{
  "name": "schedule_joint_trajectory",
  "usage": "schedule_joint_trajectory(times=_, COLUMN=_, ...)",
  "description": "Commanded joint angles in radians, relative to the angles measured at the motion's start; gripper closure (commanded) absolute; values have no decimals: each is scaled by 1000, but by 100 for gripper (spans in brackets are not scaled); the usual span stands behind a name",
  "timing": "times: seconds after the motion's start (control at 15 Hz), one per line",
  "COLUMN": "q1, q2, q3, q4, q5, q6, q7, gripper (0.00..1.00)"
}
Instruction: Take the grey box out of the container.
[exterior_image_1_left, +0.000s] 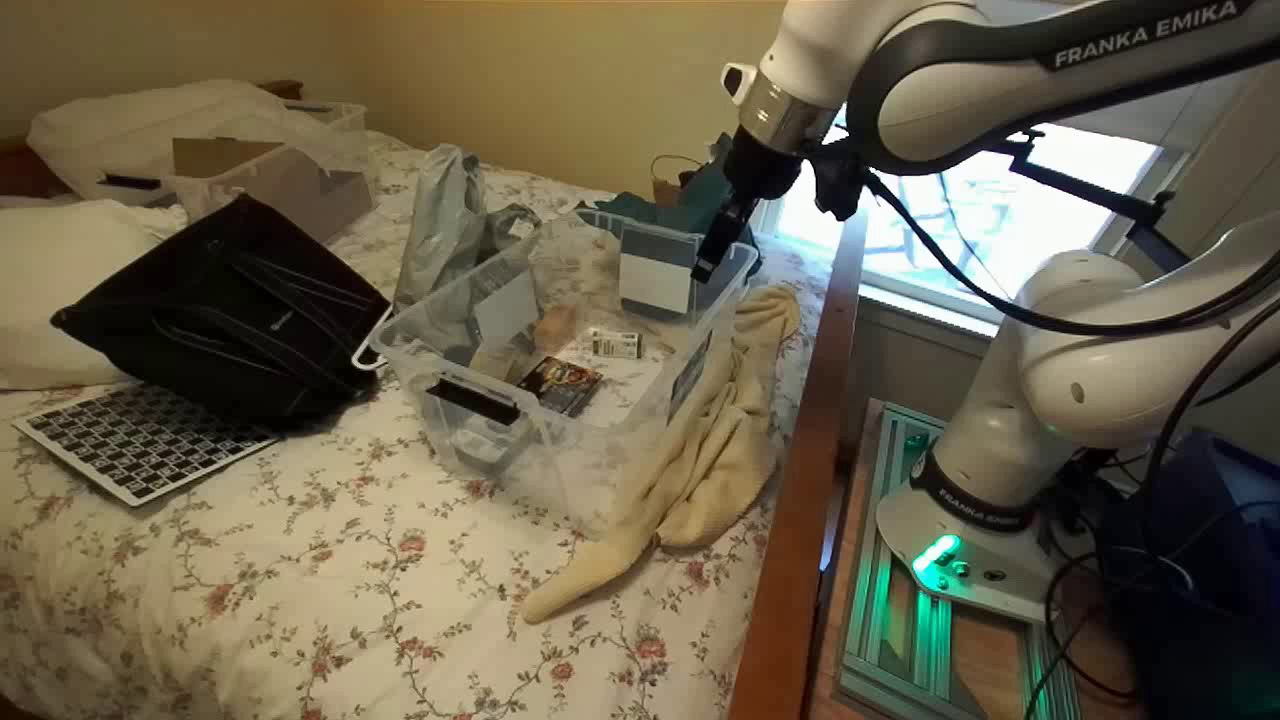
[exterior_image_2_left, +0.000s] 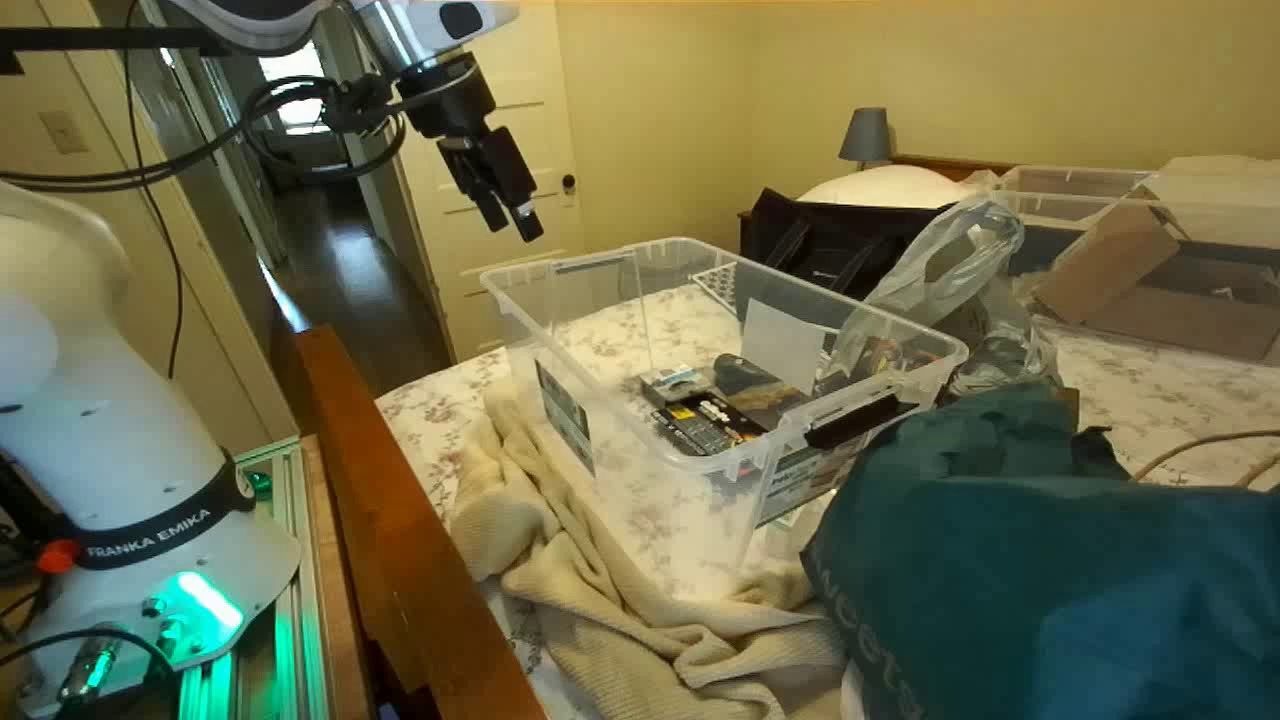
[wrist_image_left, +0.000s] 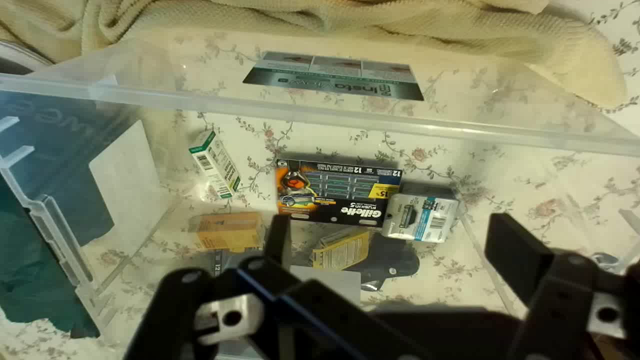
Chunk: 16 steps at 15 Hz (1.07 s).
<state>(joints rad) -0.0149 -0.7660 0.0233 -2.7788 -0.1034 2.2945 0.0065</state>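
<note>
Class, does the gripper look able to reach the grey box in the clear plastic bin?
Probably yes: the gripper is open, the clear plastic bin is lidless, and nothing visible covers the grey box.

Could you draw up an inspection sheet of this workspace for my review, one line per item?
Surface: floral bedspread.
Container: clear plastic, open-topped, standing on the bedspread.
Grey box: inside it, beside the black Gillette pack.
Clutter: inside, white-green carton, orange box; outside, beige blanket, black bag, grid board, teal bag.
Fingers: apart, nothing seen between them.
Cables: black, hanging along the arm; nothing seen snagged.
Surroundings: window, door, lamp.
</note>
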Motion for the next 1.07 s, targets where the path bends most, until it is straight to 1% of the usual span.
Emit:
schedule_joint_trajectory(times=0.0, q1=-1, q2=2, q3=1, q4=0, q5=1, q6=-2, q7=-1, gripper=0)
schedule_joint_trajectory(times=0.33, q1=-1, q2=6, q3=1, q4=-2, q5=1, q6=-2, q7=0, gripper=0)
schedule_joint_trajectory(times=0.47, q1=-3, q2=58, q3=-6, q4=29, q5=-2, q6=2, q7=-13, gripper=0)
schedule_joint_trajectory(times=0.87, q1=14, q2=340, q3=-45, q4=190, q5=4, q6=57, q7=-102, gripper=0)
schedule_joint_trajectory(times=1.0, q1=27, q2=439, q3=-63, q4=246, q5=27, q6=78, q7=-142, gripper=0)
